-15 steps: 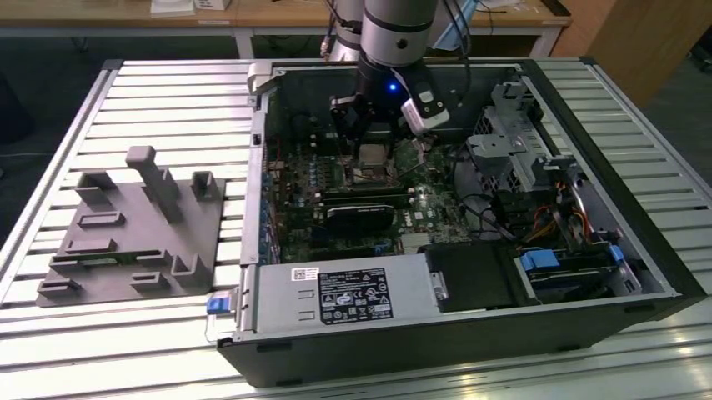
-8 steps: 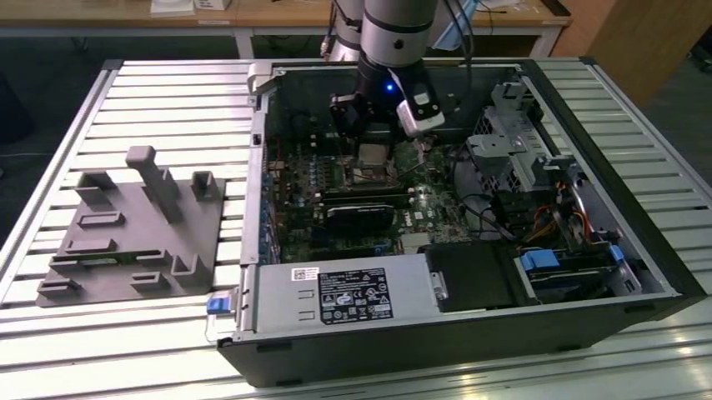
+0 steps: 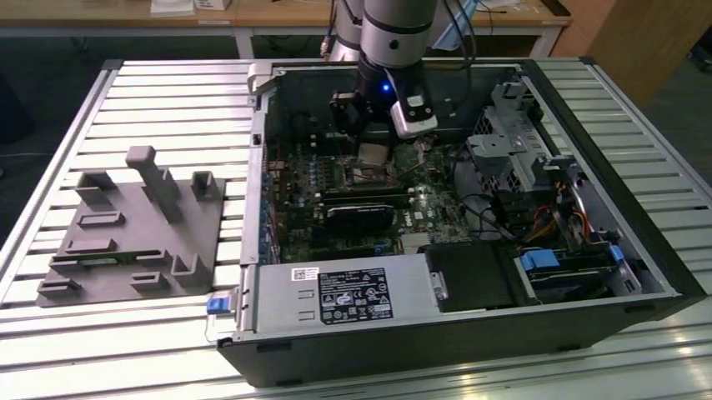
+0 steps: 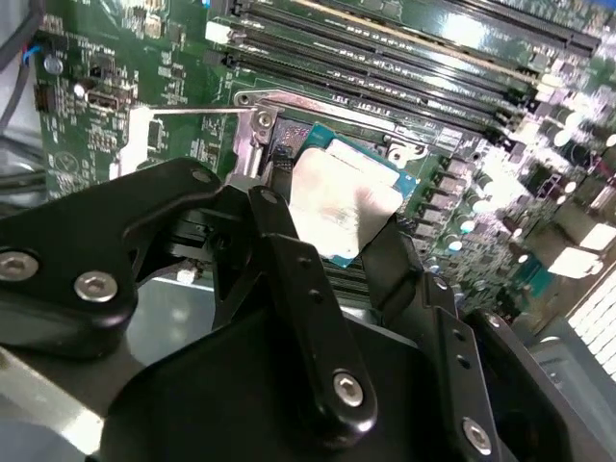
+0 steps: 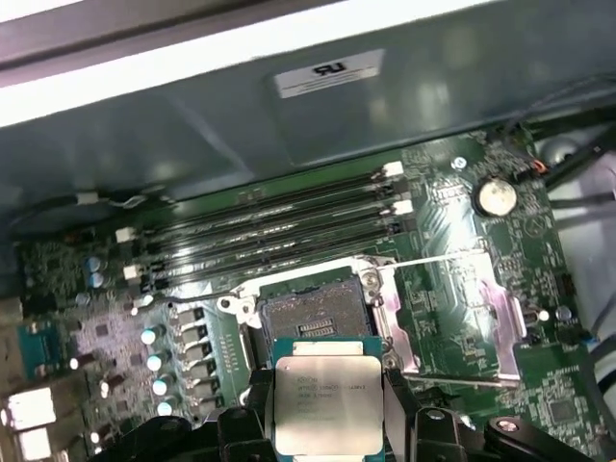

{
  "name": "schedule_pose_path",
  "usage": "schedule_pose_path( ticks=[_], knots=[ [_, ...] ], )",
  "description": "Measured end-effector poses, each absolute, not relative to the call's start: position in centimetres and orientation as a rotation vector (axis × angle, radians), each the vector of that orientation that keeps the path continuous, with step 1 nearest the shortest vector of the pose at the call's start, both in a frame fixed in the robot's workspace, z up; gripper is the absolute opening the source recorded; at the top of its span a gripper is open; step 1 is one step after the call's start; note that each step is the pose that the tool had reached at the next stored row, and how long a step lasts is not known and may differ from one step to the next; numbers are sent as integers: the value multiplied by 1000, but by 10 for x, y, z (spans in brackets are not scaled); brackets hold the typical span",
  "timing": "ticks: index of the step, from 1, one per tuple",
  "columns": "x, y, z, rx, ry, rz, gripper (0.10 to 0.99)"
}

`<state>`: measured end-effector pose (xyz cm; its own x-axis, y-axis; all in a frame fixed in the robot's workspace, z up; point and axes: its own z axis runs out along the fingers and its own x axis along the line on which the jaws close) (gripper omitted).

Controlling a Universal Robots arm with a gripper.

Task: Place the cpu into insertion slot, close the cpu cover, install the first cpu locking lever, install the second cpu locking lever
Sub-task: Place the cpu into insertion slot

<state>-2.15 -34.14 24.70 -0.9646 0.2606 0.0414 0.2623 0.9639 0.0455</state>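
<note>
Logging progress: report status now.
Status: gripper shut on cpu. Held near slot, not seated. Open cover off slot, nothing blocking.

Surface (image 3: 167,100): slatted metal, carrying the case and the fixture.
Fixture (image 3: 128,229): grey moulded block with upright posts, beside the case at the exterior view's left.
Computer case (image 3: 445,354): black tower lying open on its side.
Power supply (image 3: 333,296): silver labelled box along the near edge.
Memory slots (image 5: 279,226): long black parallel rows.
Coin battery (image 5: 496,196): round, silver, on the green motherboard (image 5: 539,241).
</note>
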Motion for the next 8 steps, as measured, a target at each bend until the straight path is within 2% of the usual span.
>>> schedule_pose_path(
  ticks=[8],
  knots=[
    [-21,-341,247,-624,-3046,-82,541]
  ],
)
